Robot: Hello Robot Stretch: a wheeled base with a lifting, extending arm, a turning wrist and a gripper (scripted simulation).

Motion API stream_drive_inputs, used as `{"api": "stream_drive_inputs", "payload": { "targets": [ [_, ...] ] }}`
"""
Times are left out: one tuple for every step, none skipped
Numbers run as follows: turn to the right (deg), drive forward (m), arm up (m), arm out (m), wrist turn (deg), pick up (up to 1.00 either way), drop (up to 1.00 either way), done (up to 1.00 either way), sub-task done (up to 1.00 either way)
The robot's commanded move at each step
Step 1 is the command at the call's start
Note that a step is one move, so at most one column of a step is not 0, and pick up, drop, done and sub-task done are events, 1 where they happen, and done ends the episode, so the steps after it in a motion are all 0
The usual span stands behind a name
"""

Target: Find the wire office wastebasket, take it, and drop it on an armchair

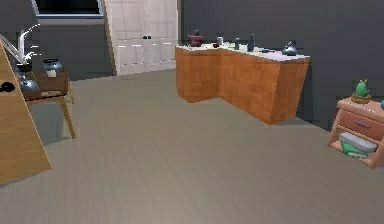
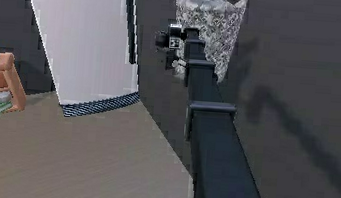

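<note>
While the gripper (image 2: pixel 172 42) holds the wire wastebasket (image 2: pixel 212 28) aloft, clear of the floor, close to the dark wall (image 2: pixel 300 86) and near the white refrigerator (image 2: pixel 87 46), turning the base with the arm (image 2: pixel 216 140) extended risks striking either, likely dislodging the load

Arm (image 2: pixel 212 140) extended far out, dark bar rising from bottom edge; claw (image 2: pixel 170 39) at its far end.

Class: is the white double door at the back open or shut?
Shut: both leaves of the white double door lie flush, with no gap showing.
</note>
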Motion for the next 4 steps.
{"api": "stream_drive_inputs", "payload": {
  "targets": [
    [0.0, 0.0, 0.0, 0.0, -45.0, 0.0, 0.0, 0.0, 0.0],
    [0.0, 0.0, 0.0, 0.0, -45.0, 0.0, 0.0, 0.0, 0.0],
    [0.0, 0.0, 0.0, 0.0, -45.0, 0.0, 0.0, 0.0, 0.0],
    [0.0, 0.0, 0.0, 0.0, -45.0, 0.0, 0.0, 0.0, 0.0]
  ]
}}
